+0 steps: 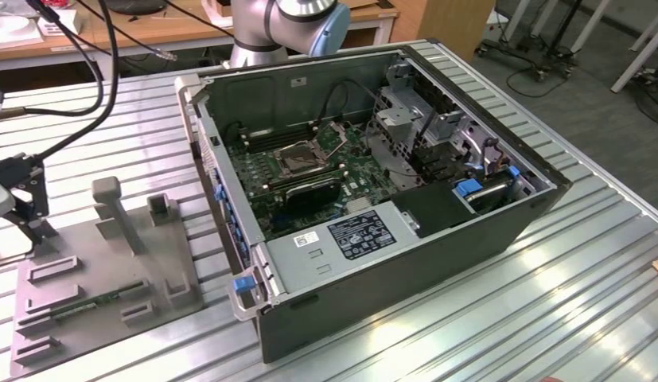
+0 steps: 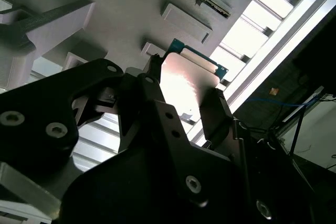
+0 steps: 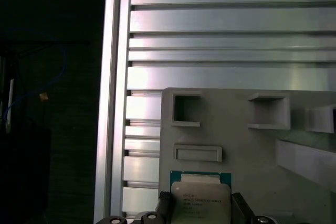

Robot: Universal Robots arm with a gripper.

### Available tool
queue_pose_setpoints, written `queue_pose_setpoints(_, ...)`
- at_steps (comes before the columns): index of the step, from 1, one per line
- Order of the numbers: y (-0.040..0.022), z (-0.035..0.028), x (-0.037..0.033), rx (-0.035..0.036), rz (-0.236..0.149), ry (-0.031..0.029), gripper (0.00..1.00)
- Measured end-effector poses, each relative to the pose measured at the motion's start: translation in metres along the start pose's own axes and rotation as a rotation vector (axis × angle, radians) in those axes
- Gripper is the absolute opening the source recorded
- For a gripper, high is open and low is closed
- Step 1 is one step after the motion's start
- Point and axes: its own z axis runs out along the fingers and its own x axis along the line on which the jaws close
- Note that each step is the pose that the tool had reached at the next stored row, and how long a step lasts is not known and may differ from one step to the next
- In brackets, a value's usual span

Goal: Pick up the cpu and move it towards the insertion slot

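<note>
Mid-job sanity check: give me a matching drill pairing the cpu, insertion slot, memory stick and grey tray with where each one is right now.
Things:
1. cpu
2. insertion slot
3. memory stick
4. grey tray

Places:
A. on the green motherboard inside the open case
B. flat on the slatted table, to the exterior view's left of the case
C. held in the gripper, a finger on either side
D. lying on the grey tray

Pairs: 1-C, 2-A, 3-D, 4-B

Bright glare on cpu [image 2: 187,83]; pincer [image 2: 184,97] darkly backlit.
</note>
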Motion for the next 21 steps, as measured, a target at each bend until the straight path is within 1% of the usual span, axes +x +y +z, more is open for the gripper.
queue_pose_setpoints(21, 0.0001, -0.0047, 0.0, 0.0002, 0.0, 0.0003, 0.54)
